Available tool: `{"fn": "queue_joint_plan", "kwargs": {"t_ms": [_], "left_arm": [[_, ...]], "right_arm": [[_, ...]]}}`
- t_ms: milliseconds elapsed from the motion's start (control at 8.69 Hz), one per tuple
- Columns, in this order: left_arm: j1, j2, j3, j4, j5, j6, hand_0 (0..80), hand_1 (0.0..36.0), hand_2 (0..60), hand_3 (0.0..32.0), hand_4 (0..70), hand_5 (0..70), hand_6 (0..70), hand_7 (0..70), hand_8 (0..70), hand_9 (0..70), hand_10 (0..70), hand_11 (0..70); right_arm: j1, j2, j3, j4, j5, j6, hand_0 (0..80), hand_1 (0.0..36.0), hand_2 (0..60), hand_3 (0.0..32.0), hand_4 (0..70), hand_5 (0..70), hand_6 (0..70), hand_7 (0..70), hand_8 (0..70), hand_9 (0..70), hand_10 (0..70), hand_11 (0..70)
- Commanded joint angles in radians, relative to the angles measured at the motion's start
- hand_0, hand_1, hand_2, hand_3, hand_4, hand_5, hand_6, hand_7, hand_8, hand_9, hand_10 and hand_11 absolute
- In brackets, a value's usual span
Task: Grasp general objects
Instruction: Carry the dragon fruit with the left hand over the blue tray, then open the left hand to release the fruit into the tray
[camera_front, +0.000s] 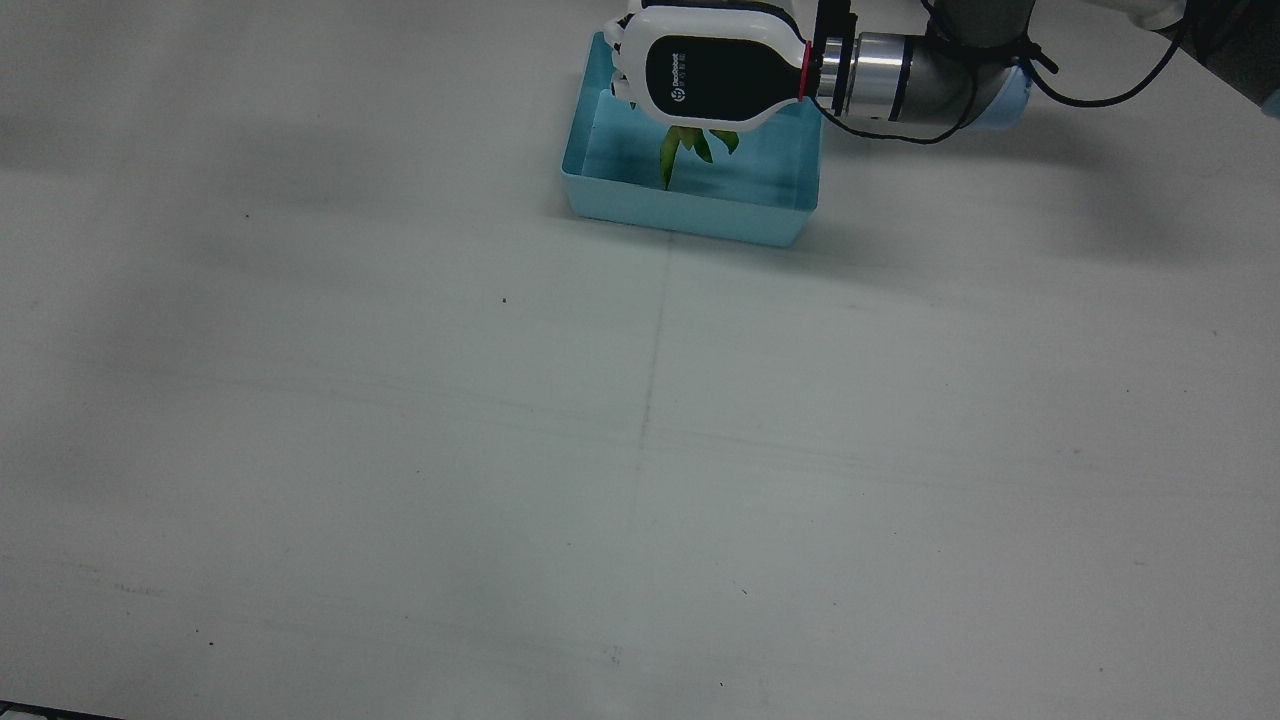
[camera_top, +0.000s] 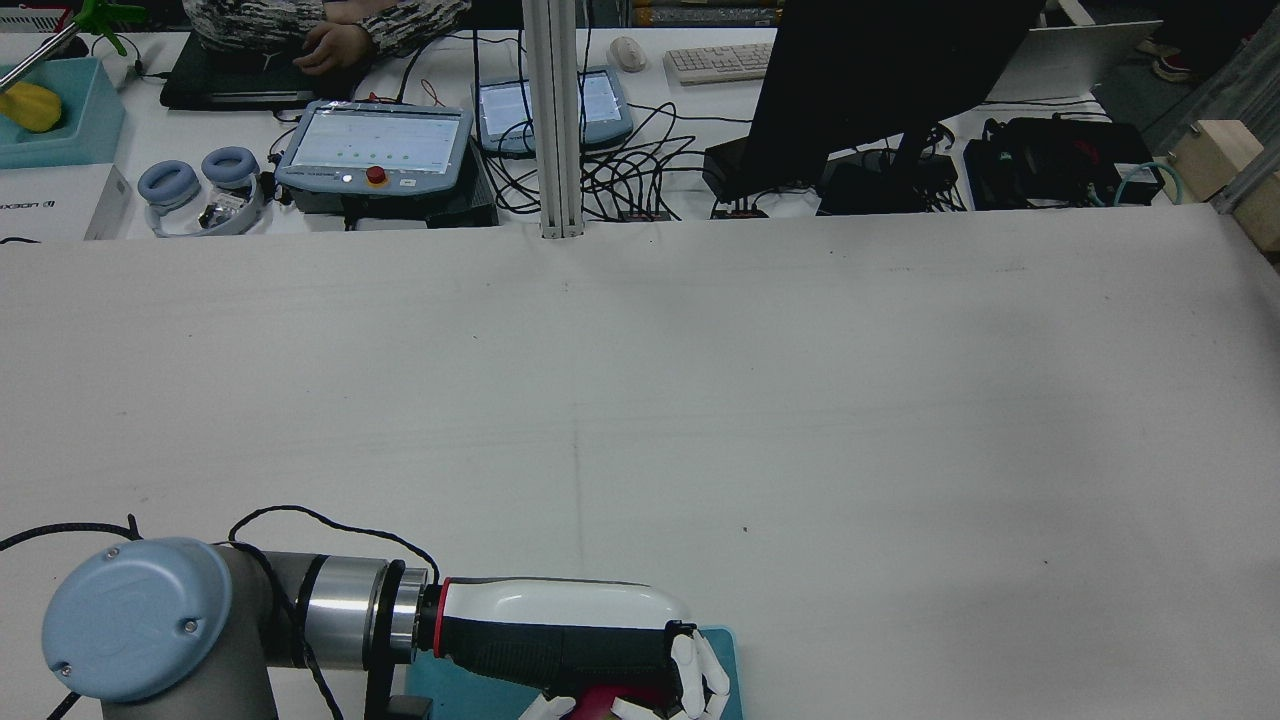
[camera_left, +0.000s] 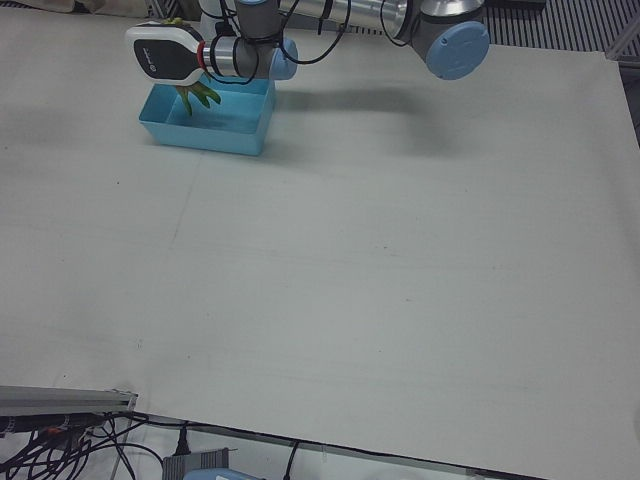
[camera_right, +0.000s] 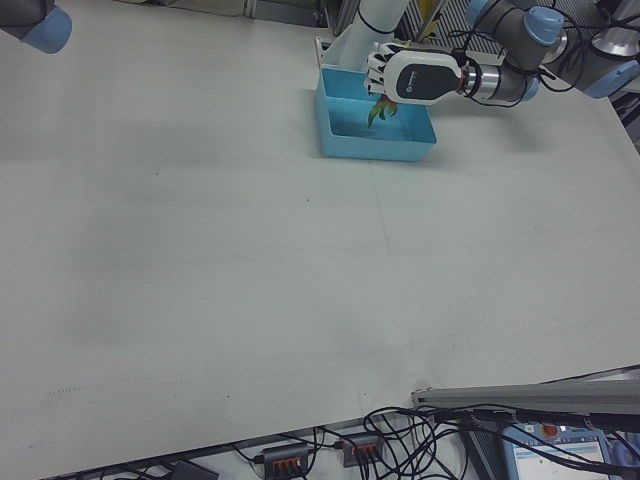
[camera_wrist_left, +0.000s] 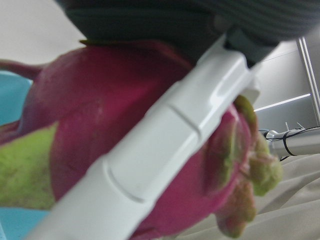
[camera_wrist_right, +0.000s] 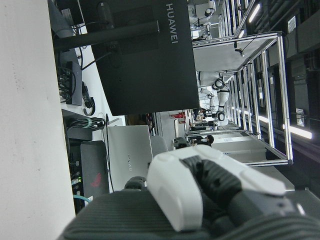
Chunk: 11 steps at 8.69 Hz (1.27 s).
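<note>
My left hand (camera_front: 720, 75) is shut on a dragon fruit (camera_wrist_left: 110, 135), magenta with green leaf tips, and holds it over a light blue bin (camera_front: 690, 210) at the table's robot-side edge. The fruit's green leaves (camera_front: 690, 150) hang below the hand into the bin. A white finger (camera_wrist_left: 165, 150) crosses the fruit in the left hand view. The hand also shows in the rear view (camera_top: 570, 650), the left-front view (camera_left: 165, 55) and the right-front view (camera_right: 420, 75). Only part of my right hand (camera_wrist_right: 200, 190) shows, in its own view, away from the bin.
The bin (camera_left: 210, 137) stands just before the left arm's pedestal. Past the table's far edge in the rear view are a teach pendant (camera_top: 375, 150), cables and a dark monitor (camera_top: 880, 80).
</note>
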Motion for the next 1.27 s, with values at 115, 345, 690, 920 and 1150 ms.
{"fn": "queue_joint_plan", "kwargs": {"t_ms": [115,345,690,920,1150], "left_arm": [[0.042,0.023,0.007,-0.144,0.007,-0.011,80.0,36.0,60.0,0.0,23.2,70.0,57.9,70.0,10.5,17.9,50.2,70.0],[0.039,0.104,0.007,-0.211,0.006,-0.023,80.0,36.0,60.0,0.0,3.4,70.0,32.7,70.0,5.5,13.4,38.7,59.7],[0.016,0.144,0.01,-0.219,-0.032,-0.023,80.0,36.0,60.0,0.0,0.0,70.0,3.8,34.6,0.0,5.5,27.4,45.4],[0.003,0.147,0.007,-0.225,-0.031,-0.025,80.0,36.0,60.0,0.0,0.0,70.0,0.0,23.4,0.0,3.2,7.3,17.2],[-0.045,0.179,0.007,-0.248,-0.033,-0.026,80.0,36.0,60.0,0.0,0.0,70.0,0.0,22.2,0.0,3.0,12.5,24.7]], "right_arm": [[0.0,0.0,0.0,0.0,0.0,0.0,0.0,0.0,0.0,0.0,0.0,0.0,0.0,0.0,0.0,0.0,0.0,0.0],[0.0,0.0,0.0,0.0,0.0,0.0,0.0,0.0,0.0,0.0,0.0,0.0,0.0,0.0,0.0,0.0,0.0,0.0],[0.0,0.0,0.0,0.0,0.0,0.0,0.0,0.0,0.0,0.0,0.0,0.0,0.0,0.0,0.0,0.0,0.0,0.0],[0.0,0.0,0.0,0.0,0.0,0.0,0.0,0.0,0.0,0.0,0.0,0.0,0.0,0.0,0.0,0.0,0.0,0.0],[0.0,0.0,0.0,0.0,0.0,0.0,0.0,0.0,0.0,0.0,0.0,0.0,0.0,0.0,0.0,0.0,0.0,0.0]]}}
